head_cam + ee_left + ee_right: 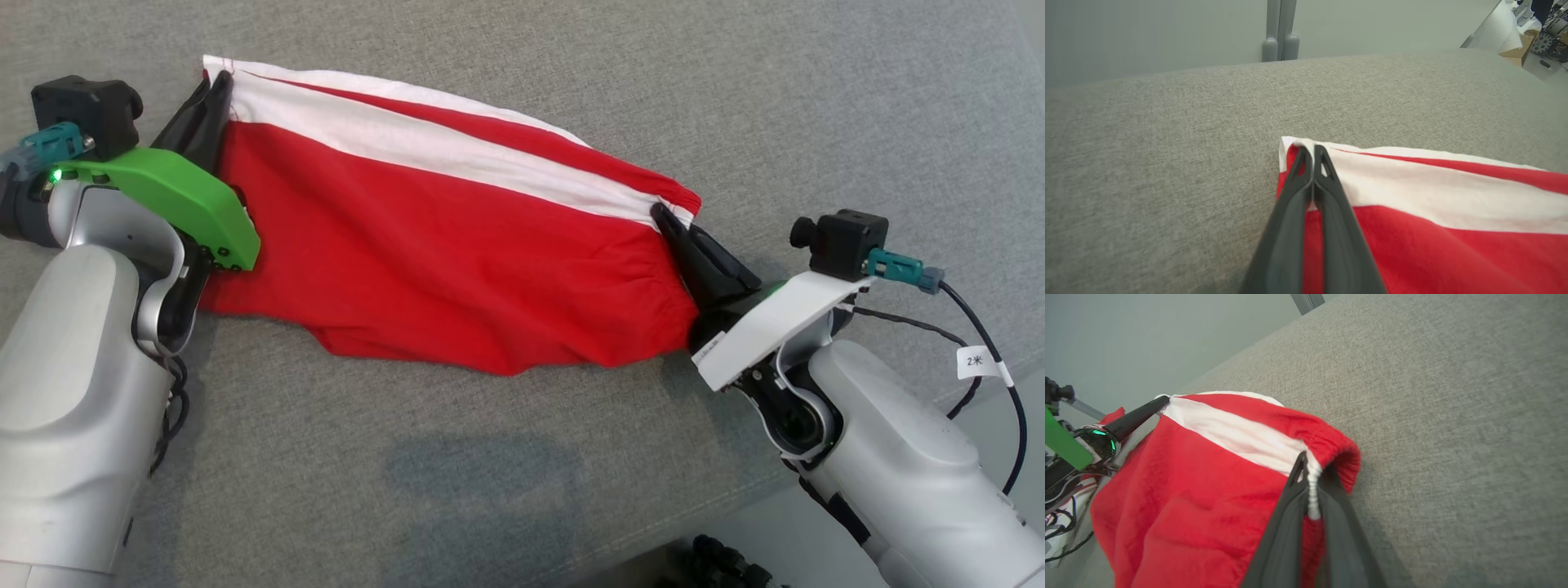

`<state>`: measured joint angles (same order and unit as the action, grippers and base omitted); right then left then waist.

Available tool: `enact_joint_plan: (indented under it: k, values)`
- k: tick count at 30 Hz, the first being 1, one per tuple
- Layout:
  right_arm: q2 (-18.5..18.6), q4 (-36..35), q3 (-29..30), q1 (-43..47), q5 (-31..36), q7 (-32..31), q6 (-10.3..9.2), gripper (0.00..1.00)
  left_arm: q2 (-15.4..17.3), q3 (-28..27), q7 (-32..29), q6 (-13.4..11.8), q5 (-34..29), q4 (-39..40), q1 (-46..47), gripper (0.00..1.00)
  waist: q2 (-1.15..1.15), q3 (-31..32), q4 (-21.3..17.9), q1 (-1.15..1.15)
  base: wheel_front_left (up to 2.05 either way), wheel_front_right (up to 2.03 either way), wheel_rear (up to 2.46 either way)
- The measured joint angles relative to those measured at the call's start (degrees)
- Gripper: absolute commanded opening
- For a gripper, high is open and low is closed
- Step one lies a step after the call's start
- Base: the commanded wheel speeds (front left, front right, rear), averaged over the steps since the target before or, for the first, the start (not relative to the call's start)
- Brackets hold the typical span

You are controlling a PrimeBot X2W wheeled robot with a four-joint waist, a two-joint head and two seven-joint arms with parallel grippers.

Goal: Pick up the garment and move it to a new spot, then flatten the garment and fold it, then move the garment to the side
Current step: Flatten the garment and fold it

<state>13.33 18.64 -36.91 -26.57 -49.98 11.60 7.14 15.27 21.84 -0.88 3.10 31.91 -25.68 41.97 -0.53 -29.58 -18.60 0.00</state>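
The garment [457, 269] lies across the cushion [571, 457], the left gripper [217, 86] clamped on its white-banded corner toward the cushion's left and the right gripper [661, 212] clamped on its gathered end toward the cushion's right, apparently tensioning it for flattening.

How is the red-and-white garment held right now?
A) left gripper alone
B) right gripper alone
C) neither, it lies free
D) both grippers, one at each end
D: the left gripper and the right gripper are each shut on one end of the garment along its white band.
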Motion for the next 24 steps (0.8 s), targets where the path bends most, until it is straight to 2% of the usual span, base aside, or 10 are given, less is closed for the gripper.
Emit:
enact_joint_plan:
  k: [1,2,4,5,7,8,9,10,11,24]
  values:
    - [-0.2,0.4,-0.3,-0.4,0.0,0.2,0.0,0.34,0.0,0.1,0.0,0.2,0.0,-0.6,0.3,0.0,0.0,-0.4,-0.3,0.0,0.0,0.0,0.0]
    - [-0.4,0.7,-0.5,-0.8,0.0,0.5,0.0,0.44,-0.1,0.1,0.5,0.3,0.0,-1.4,0.7,0.0,0.0,-0.7,-0.5,0.0,0.0,0.0,0.0]
    - [-0.8,1.4,-0.6,-1.6,0.1,0.7,0.01,1.0,-0.3,0.1,1.1,0.4,-0.1,-2.3,1.6,0.0,0.0,-1.3,-0.8,0.0,0.0,0.0,0.0]
    - [-0.8,1.8,-0.5,-1.8,0.1,1.0,0.01,1.0,-0.6,0.1,1.4,0.5,-0.1,-3.0,2.1,0.0,0.0,-1.4,-0.9,0.0,0.0,0.0,0.0]
    - [-0.7,2.5,-0.5,-2.2,0.1,1.3,0.01,1.0,-1.4,0.2,2.1,0.8,-0.1,-3.9,2.9,0.15,0.0,-1.4,-0.8,0.0,0.0,0.0,0.0]
    - [-0.5,2.9,-0.4,-2.3,0.1,1.5,0.01,1.0,-1.8,0.4,2.5,1.0,-0.1,-4.4,3.2,0.42,0.0,-1.3,-0.6,0.0,0.0,0.0,0.0]
    - [-0.4,3.2,-0.4,-2.3,0.1,1.5,0.01,1.0,-2.1,0.6,2.6,1.0,-0.3,-5.0,3.6,0.49,0.0,-1.1,-0.4,0.0,0.0,0.0,0.0]
    - [-0.3,3.6,-0.3,-2.3,0.1,1.6,0.01,1.0,-2.2,0.7,2.8,1.3,-0.5,-5.5,3.7,0.94,0.0,-0.9,-0.2,0.0,0.0,0.0,0.0]
    - [-0.1,3.9,-0.3,-2.3,0.2,1.6,0.01,1.0,-2.3,0.8,3.0,1.5,-0.5,-5.9,3.8,1.0,0.0,-0.7,-0.1,0.0,0.0,0.0,0.0]
    - [5.2,8.7,1.0,-0.8,3.8,2.6,0.01,1.0,-5.0,4.3,3.4,2.9,-0.4,-14.6,3.5,1.0,0.0,5.2,2.9,0.0,0.0,0.0,0.0]
